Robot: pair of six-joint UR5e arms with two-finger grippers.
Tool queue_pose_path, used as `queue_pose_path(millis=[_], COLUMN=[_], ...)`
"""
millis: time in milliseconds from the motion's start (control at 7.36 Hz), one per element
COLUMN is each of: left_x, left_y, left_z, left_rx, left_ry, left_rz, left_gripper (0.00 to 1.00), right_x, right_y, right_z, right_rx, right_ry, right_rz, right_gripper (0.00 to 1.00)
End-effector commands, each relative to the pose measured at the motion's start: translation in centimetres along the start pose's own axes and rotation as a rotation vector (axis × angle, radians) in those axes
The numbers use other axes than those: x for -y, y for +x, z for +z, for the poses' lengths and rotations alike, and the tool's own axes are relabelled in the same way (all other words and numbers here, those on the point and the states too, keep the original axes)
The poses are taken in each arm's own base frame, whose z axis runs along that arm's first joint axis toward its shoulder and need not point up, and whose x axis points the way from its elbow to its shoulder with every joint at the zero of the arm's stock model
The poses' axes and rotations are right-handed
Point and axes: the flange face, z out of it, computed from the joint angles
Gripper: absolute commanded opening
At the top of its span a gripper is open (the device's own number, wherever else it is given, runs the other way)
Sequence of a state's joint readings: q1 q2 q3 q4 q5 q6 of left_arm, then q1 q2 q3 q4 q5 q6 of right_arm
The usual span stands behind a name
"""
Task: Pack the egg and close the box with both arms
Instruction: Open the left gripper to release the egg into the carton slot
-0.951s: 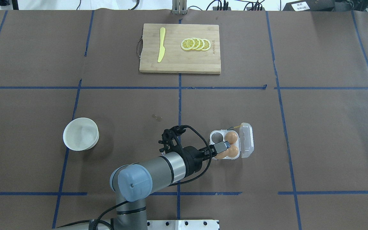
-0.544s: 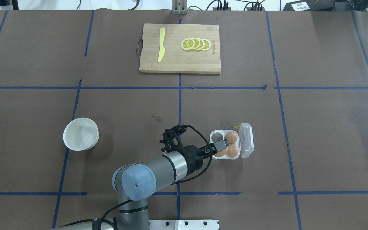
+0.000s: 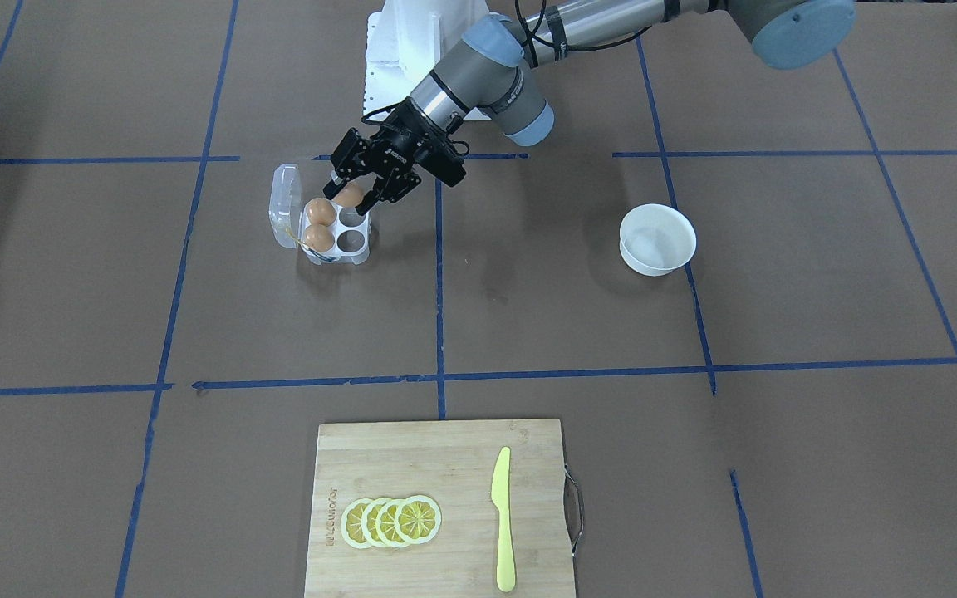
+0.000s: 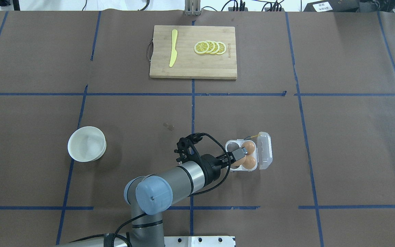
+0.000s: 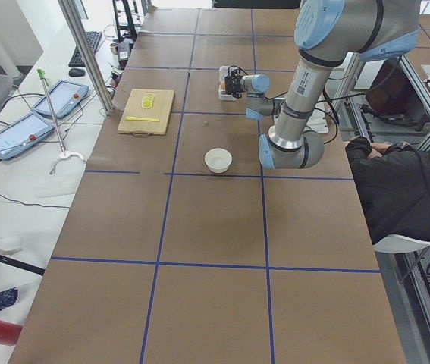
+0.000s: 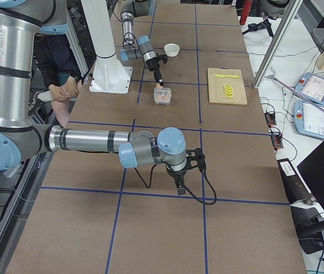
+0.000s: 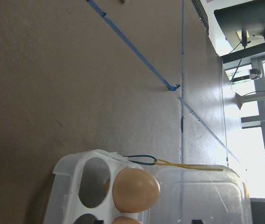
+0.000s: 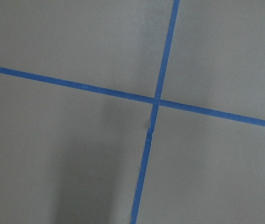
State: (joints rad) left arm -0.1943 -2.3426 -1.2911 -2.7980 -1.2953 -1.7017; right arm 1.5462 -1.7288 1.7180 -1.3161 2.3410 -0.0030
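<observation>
**Left jaws clamped on the egg, just above the open box.**

The left arm (image 4: 180,176) has its jaws parted only as far as the egg (image 3: 350,196) and pressed to two sides of it. The egg is held over an unfilled cup at the edge of the box (image 3: 336,226) nearest the jaws. Just beyond the jaws sit a second egg (image 3: 321,211) and a third egg (image 3: 318,238). Past them the lid (image 4: 265,152) stands open, tilted away. Back behind the jaws a white bowl (image 4: 86,148) stands well apart. A cutting board (image 4: 193,65) lies far off to one side, across a broad stretch of brown counter (image 4: 321,137). The right arm (image 6: 93,140) holds its jaws over the counter, well apart from the box; I cannot tell whether they are apart or together.
</observation>
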Motion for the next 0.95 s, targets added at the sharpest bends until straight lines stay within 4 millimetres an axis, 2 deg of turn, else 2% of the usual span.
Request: queue_pose_path(millis=[0,272,680,816], left_x=[-0.1,-0.12,-0.1,-0.12], left_y=[0.21,0.13,0.02,0.01], left_z=[0.65,0.68,0.66,0.68], left_rx=[0.003,0.005,0.006,0.008], left_ry=[0.008,0.006,0.007,0.005], left_rz=[-0.004,-0.004,-0.002,0.0], left_gripper=[0.57,0.63,0.83,0.85], right_x=[0.0,0.0,0.14,0.15], right_y=[0.0,0.0,-0.01,-0.01], right_z=[0.0,0.0,-0.02,-0.02], right_rx=[0.0,0.0,0.0,0.0], right_ry=[0.0,0.0,0.001,0.001], right_rz=[0.0,0.0,-0.001,-0.001], right_gripper=[1.0,1.0,1.0,1.0])
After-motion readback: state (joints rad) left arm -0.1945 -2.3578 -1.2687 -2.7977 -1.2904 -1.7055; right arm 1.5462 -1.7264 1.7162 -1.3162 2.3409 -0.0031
